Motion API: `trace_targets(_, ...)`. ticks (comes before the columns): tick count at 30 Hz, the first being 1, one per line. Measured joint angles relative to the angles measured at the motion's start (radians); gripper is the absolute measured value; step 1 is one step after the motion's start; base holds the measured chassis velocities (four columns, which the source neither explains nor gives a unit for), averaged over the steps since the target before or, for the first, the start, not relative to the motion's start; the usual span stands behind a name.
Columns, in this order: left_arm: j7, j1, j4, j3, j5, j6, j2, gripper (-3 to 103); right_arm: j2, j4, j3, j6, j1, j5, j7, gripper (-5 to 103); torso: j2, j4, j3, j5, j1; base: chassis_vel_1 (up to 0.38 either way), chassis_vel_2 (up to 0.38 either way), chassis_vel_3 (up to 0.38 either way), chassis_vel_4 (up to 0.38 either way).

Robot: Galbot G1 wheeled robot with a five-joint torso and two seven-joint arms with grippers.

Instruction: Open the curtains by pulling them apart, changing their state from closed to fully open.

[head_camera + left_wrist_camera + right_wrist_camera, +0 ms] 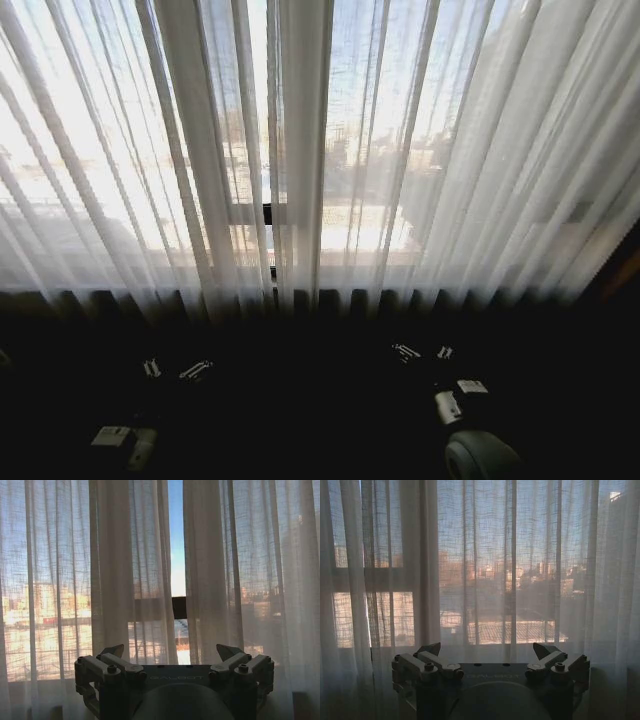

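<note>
While curtains (300, 150) hang nearly shut, L gripper (170, 655) & R gripper (487, 652) wait w/ jaws released.

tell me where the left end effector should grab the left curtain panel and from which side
Probably the left curtain panel by its bunched inner edge beside the narrow center gap, where the pleats gather into a thick vertical fold. Approach straight on, jaws spanning that fold sideways. The left end effector is open, facing it, apart from the fabric. The right end effector, open, faces the right panel.
</note>
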Motion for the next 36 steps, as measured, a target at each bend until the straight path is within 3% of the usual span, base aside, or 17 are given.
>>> trace_targets(21,0.004,0.022,-0.002,-0.002,0.008,-0.031,-0.008,100,0.002,-0.005,0.008,0.008,-0.001,-0.006,-0.028,100,0.000,0.0000,0.000,0.0001,0.000,0.001,0.058,0.004,-0.049)
trace_targets(36,0.008,0.038,-0.007,-0.006,0.010,-0.051,-0.013,100,0.008,-0.002,0.009,0.011,-0.005,-0.004,-0.033,100,0.000,0.0003,0.000,-0.0007,0.001,-0.011,0.499,0.015,-0.505)
